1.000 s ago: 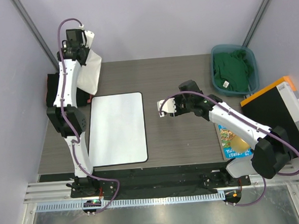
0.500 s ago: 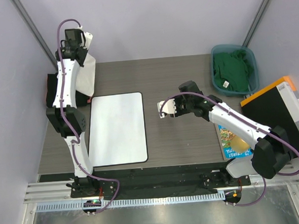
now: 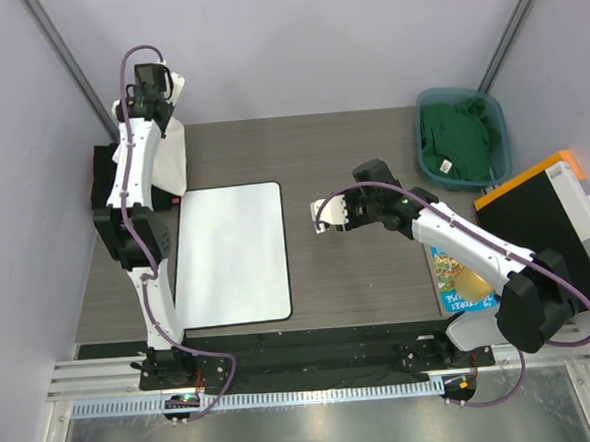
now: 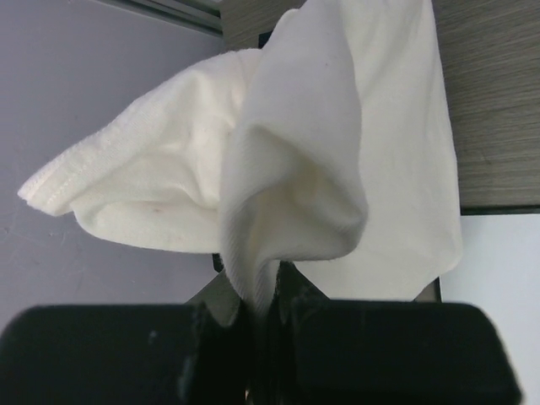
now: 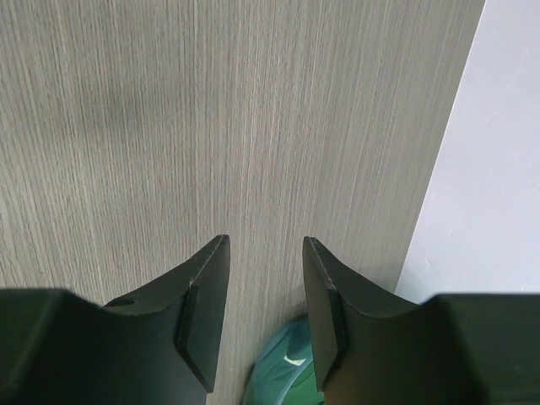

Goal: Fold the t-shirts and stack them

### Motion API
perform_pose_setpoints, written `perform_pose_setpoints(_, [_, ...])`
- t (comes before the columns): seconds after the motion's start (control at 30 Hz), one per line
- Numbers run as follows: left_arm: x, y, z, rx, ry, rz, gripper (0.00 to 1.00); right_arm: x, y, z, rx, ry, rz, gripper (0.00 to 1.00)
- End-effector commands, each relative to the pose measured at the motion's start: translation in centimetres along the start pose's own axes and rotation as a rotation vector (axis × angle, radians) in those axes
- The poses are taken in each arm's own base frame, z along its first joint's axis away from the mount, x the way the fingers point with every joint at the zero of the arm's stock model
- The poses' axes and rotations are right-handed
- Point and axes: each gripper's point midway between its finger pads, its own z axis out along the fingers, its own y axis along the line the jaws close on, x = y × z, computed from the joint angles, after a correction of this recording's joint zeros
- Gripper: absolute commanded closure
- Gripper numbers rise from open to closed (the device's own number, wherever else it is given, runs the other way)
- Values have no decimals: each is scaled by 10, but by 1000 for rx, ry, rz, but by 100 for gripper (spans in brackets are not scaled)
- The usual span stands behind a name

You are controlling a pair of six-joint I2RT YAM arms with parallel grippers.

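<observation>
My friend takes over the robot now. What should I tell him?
Left gripper: shut on the white t-shirt, held up at the far left corner of the table.
Right gripper: open, empty, above the table's middle.
Green t-shirt: crumpled in the teal bin.
Done: nothing lies on the white board; dark cloth at the left edge is mostly hidden.
Left: lay the white one down, fold it, then the green one, and stack.
</observation>
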Motion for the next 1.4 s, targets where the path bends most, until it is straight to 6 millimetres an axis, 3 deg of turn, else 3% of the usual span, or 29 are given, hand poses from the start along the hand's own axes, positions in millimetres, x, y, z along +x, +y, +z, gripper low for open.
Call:
perform_pose_setpoints(0.0, [-15,29,11,-133,-41,3,100,-9,-17,-13,63,-35,4,55])
perform_pose_setpoints(0.53, [-6,50,47,-319,25,116,100,-12,-20,-9,57,-42,7,55])
perform_pose_setpoints(0.6, [7,64,54,-338,53,119,100,-12,-20,-9,57,-42,9,55])
perform_pose_setpoints(1.07, [47,69,91,-396,158,229,100,-14,-27,-9,64,-44,16,55])
perform_pose_setpoints(1.27, [64,81,104,-431,193,249,100,-15,-28,-10,66,-49,24,55])
perform_pose_setpoints(1.37, [68,91,110,-471,203,265,82,-16,-27,-10,63,-50,27,55])
